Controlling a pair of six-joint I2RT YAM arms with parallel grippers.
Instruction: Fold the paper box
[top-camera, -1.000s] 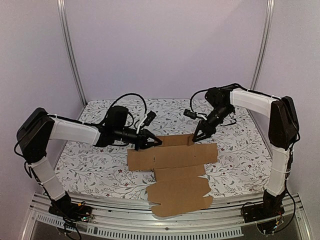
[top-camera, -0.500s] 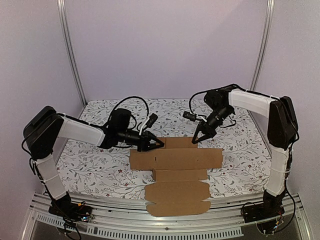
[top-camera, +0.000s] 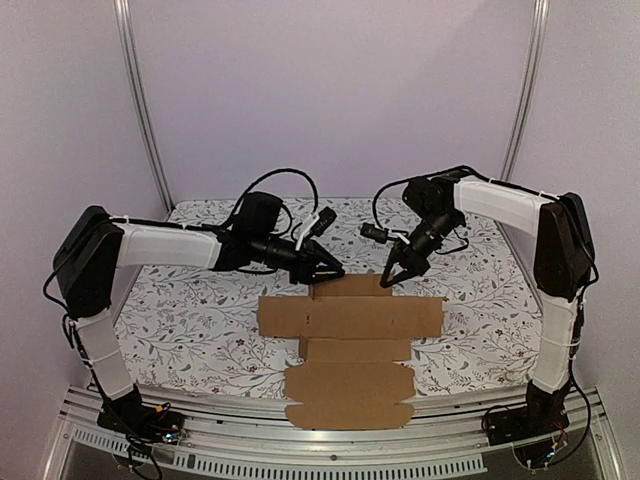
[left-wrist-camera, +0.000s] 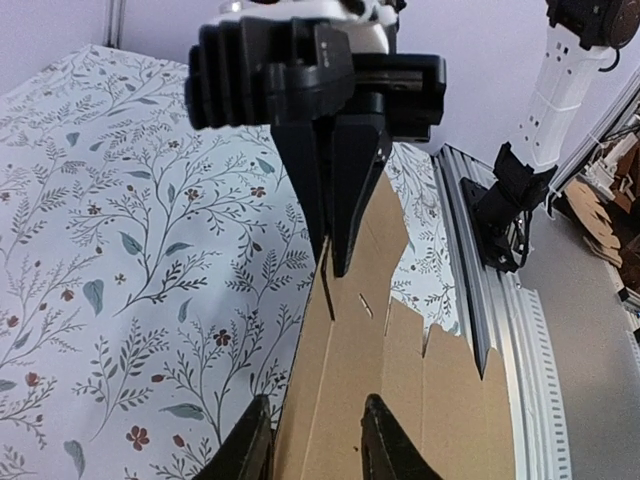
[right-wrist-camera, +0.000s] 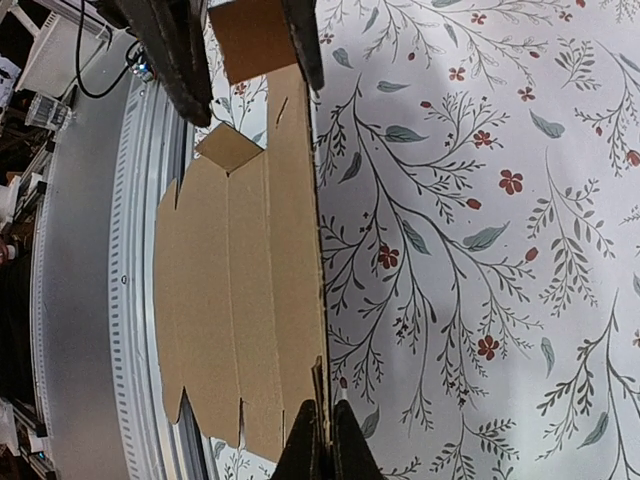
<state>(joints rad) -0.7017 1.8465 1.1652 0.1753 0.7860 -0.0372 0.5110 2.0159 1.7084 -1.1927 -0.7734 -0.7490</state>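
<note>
The paper box (top-camera: 350, 318) is a flat brown die-cut sheet lying in the middle of the table, its near flaps reaching over the front edge. My right gripper (top-camera: 388, 280) is shut on the sheet's far edge; the right wrist view shows its tips (right-wrist-camera: 323, 445) pinching that edge of the paper box (right-wrist-camera: 240, 280). My left gripper (top-camera: 335, 272) is at the same far edge, just left of the right one. In the left wrist view its fingers (left-wrist-camera: 245, 450) stand apart on either side of the cardboard (left-wrist-camera: 400, 400), so this gripper (left-wrist-camera: 315, 450) is open.
A floral cloth (top-camera: 200, 320) covers the table. A metal rail (top-camera: 250, 455) runs along the near edge under the sheet's front flaps. Plain walls and two upright posts (top-camera: 140, 110) enclose the back and sides.
My left gripper has moved right along the sheet's far edge, close to the right gripper. The sheet lies in about the same place. The right gripper has barely moved.
</note>
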